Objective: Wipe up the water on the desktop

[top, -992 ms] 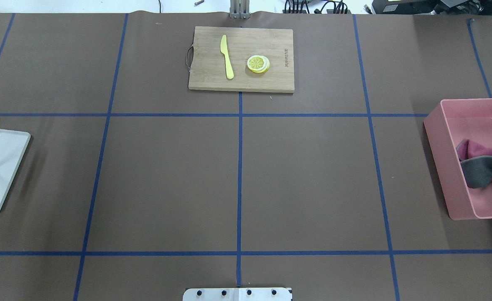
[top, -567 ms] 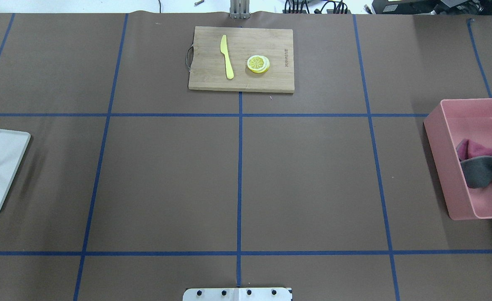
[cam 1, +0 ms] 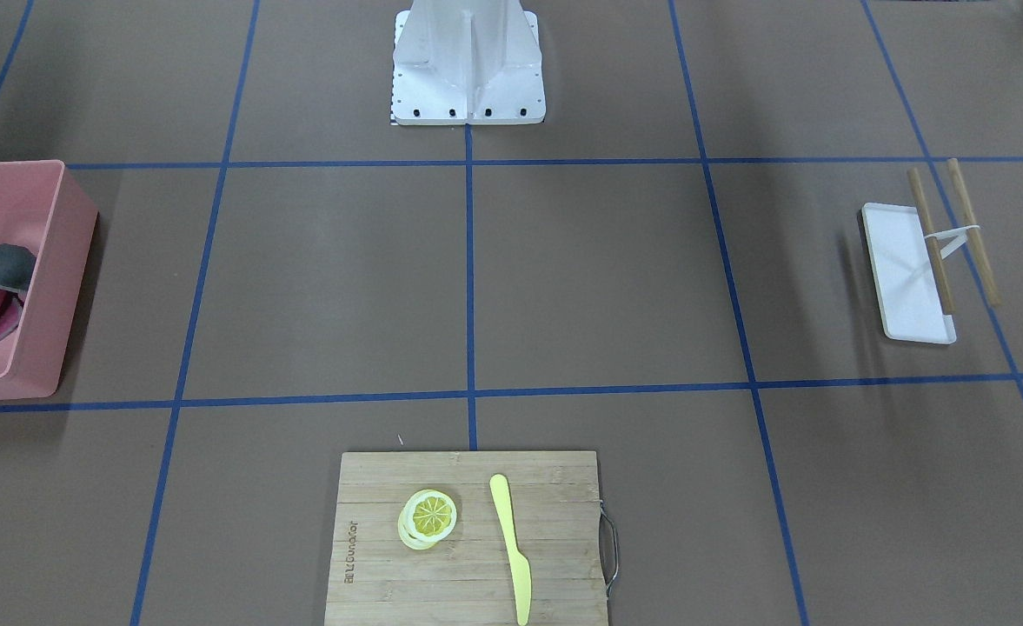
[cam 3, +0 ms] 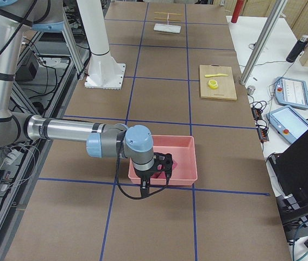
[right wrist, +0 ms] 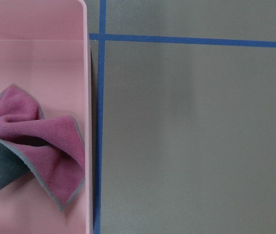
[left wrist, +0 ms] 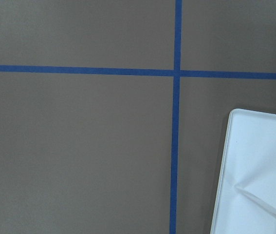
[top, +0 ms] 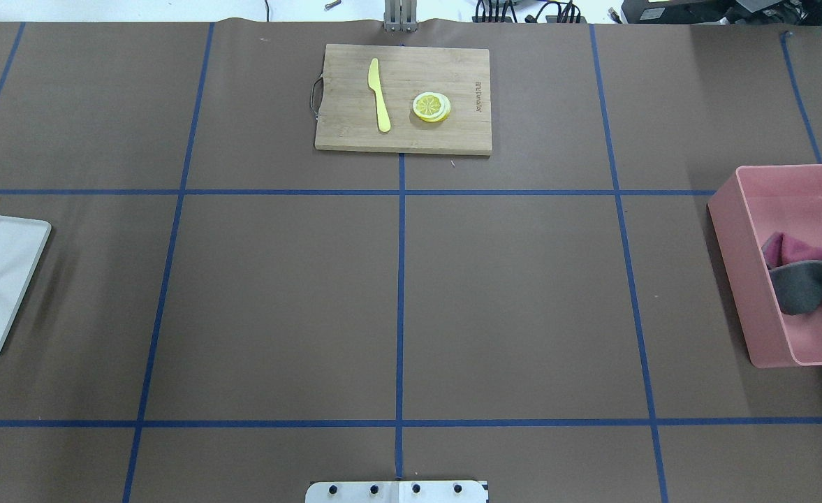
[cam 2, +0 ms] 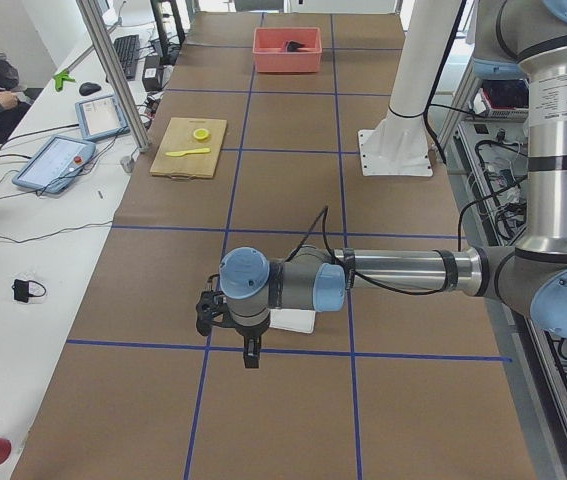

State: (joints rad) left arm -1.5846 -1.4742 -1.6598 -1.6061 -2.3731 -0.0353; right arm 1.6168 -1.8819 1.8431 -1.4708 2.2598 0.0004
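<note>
— How is the desktop (top: 508, 300) being lit?
— Evenly, from overhead; soft shadows are being cast beside the pink bin (cam 1: 59, 287) and the white tray (cam 1: 898, 278).
— Is anything being blurred?
— The wrist views are being rendered slightly soft.

Look at the left arm (cam 2: 403, 270): silver tube links, grey joint housings with pale blue round caps, black bands at the link ends, and a thin black cable looping over the forearm. The right arm (cam 3: 67, 130) is built the same, with a black cable hanging below its wrist. The left tool (cam 2: 250, 355) and the right tool (cam 3: 145, 190) are both black. The white pedestal (cam 1: 468, 61) has a flared foot plate with a row of dark screws.
</note>
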